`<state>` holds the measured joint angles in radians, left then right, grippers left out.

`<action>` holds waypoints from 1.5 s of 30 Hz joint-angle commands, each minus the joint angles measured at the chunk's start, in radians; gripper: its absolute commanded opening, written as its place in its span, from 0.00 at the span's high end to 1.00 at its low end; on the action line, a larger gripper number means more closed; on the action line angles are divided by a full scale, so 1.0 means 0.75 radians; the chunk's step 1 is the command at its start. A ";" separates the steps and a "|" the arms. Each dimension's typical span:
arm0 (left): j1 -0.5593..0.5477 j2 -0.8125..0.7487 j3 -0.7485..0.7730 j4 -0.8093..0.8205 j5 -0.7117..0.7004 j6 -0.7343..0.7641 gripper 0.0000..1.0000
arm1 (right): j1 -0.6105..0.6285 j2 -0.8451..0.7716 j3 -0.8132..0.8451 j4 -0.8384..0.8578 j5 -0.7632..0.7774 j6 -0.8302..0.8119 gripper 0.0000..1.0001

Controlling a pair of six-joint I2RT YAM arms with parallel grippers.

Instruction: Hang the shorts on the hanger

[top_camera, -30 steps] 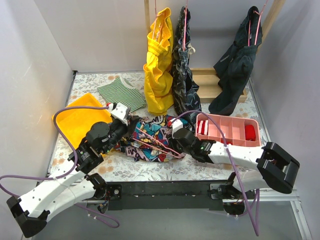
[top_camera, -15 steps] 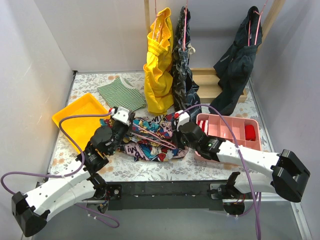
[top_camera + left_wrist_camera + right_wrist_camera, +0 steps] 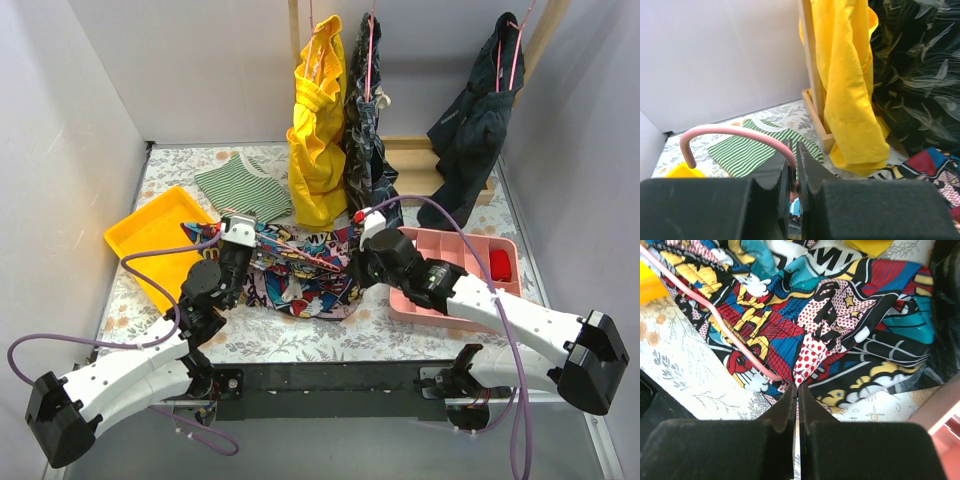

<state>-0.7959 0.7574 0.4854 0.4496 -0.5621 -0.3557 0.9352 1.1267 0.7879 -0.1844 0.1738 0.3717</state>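
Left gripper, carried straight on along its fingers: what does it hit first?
Probably the yellow garment hanging ahead of the left gripper, which is shut on the hanger; depth is unclear.

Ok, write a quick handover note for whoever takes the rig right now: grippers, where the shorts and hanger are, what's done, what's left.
Left gripper: shut on the hanger, at the base of its hook.
Right gripper: shut on a pinch of the shorts. The hanger's wire ends right at the fingers, so it may be pinched too.
Shorts: bunched on the table between the two arms, with the hanger wire lying across them.
Done: both things gripped.
Left: the shorts do not look draped on the hanger yet; get them over its bar.
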 commanded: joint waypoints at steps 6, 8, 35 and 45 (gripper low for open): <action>0.006 -0.012 -0.060 0.235 -0.183 0.151 1.00 | -0.052 0.052 0.213 -0.233 -0.076 0.001 0.99; 0.006 0.004 -0.040 0.229 -0.179 0.135 1.00 | -0.052 0.058 0.268 -0.275 -0.109 -0.005 0.99; -0.125 0.223 0.935 -0.644 0.209 -0.215 1.00 | -0.020 0.191 1.154 -0.402 -0.240 0.077 0.99; -0.125 0.389 1.455 -1.229 0.463 -0.295 1.00 | -0.020 0.024 1.114 -0.315 -0.318 0.077 0.99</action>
<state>-0.8806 1.0496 1.5169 -0.3161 -0.3237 -0.5323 0.9188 1.2079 1.6436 -0.4751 -0.0475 0.4408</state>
